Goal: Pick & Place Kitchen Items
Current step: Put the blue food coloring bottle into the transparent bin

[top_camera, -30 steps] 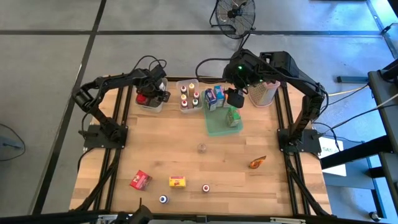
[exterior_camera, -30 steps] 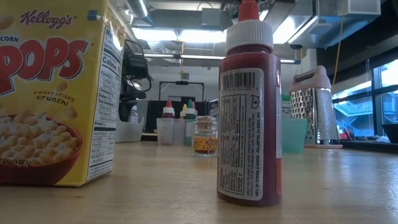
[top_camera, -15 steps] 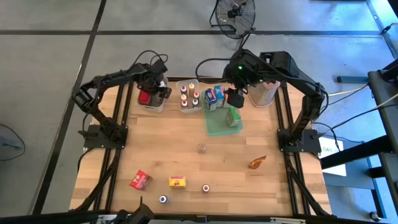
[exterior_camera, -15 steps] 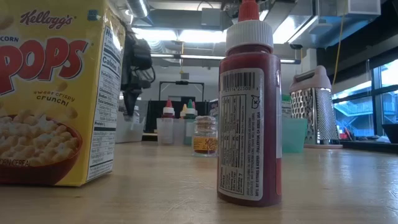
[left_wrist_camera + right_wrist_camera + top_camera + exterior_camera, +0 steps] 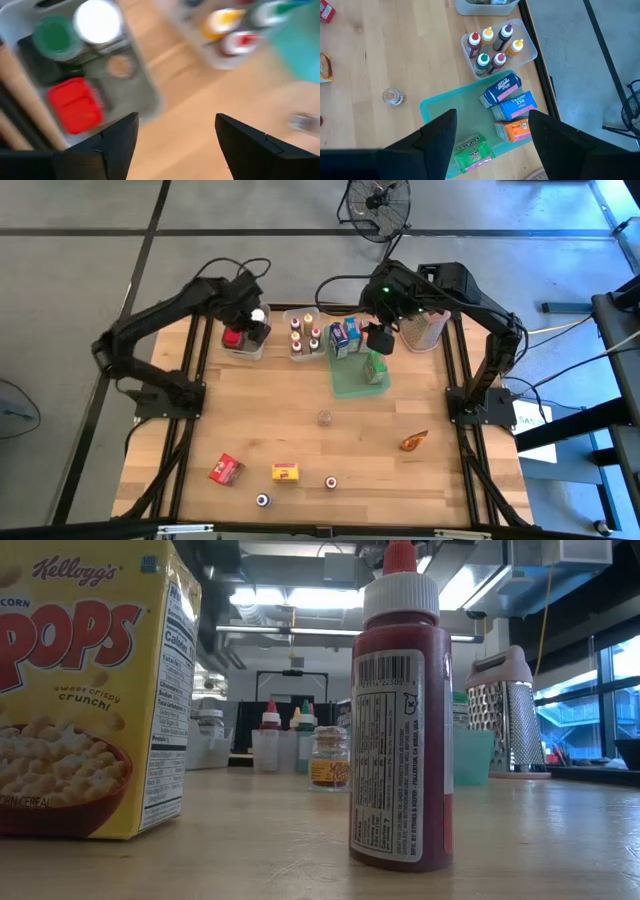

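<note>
Jaws first: my left gripper point(image 5: 172, 145) has its fingers spread wide with nothing between them, hanging above the clear plastic bin at the table's far left point(image 5: 243, 348). That bin holds a red square-capped item point(image 5: 76, 106), a green round lid point(image 5: 56, 37) and a white round lid point(image 5: 98, 21). My right gripper point(image 5: 487, 145) is also wide and empty, over the flat green tray point(image 5: 437, 107) with a blue milk-style carton point(image 5: 501, 89), a blue rice carton point(image 5: 517, 109), an orange carton point(image 5: 516, 131) and a green packet point(image 5: 474, 148). Next to it sits a clear bin of small squeeze bottles with coloured caps point(image 5: 495, 47).

Loose items I judge unsorted: small clear glass jar point(image 5: 324, 418) mid-table, orange packet point(image 5: 414, 441), red carton point(image 5: 226, 470), yellow cereal carton point(image 5: 286, 472), small red-capped bottle point(image 5: 330, 482), small blue-capped can point(image 5: 262, 500), the last four near the front edge, all well apart from both grippers.

Risks: the left wrist view is blurred, so aiming from it could misplace a descent and clip the bin wall. Bottles and cartons stand upright and light; a finger coming in off-centre would likely topple them. The box grater point(image 5: 424, 330) is just beside my right arm, so a careless swing could knock it.
</note>
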You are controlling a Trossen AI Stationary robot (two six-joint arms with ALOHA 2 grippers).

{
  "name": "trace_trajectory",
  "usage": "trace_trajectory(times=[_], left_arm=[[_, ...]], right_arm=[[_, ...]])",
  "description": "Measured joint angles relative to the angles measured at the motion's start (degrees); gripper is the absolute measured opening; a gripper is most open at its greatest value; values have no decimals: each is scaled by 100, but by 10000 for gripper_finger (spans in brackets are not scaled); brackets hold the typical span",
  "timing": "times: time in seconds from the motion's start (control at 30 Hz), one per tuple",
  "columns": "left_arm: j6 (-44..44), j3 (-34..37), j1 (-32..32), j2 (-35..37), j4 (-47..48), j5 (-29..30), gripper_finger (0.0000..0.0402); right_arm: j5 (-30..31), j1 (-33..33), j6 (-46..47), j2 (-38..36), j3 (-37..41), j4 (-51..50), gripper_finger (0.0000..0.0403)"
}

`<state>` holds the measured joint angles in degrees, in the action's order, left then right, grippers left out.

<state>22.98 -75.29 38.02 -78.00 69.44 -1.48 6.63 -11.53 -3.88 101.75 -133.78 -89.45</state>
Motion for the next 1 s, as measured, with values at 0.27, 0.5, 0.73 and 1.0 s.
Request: trace_trajectory(times=[0.27, 0.5, 0.73, 1.0], left_arm=[[358, -8, -1266, 1220, -380, 11, 260], [788, -8, -2248, 1625, -521, -25, 260], [1080, -8, -3489, 1666, -534, -625, 258], [1427, -8, -5282, 1665, -532, -138, 259]], right_arm=[[-992, -1, -206, 0, 0, 69, 250], [-1940, 87, -357, 0, 0, 162, 250], [-2232, 629, 279, 0, 0, 188, 250], [-2138, 1598, 1424, 37, 0, 883, 250]])
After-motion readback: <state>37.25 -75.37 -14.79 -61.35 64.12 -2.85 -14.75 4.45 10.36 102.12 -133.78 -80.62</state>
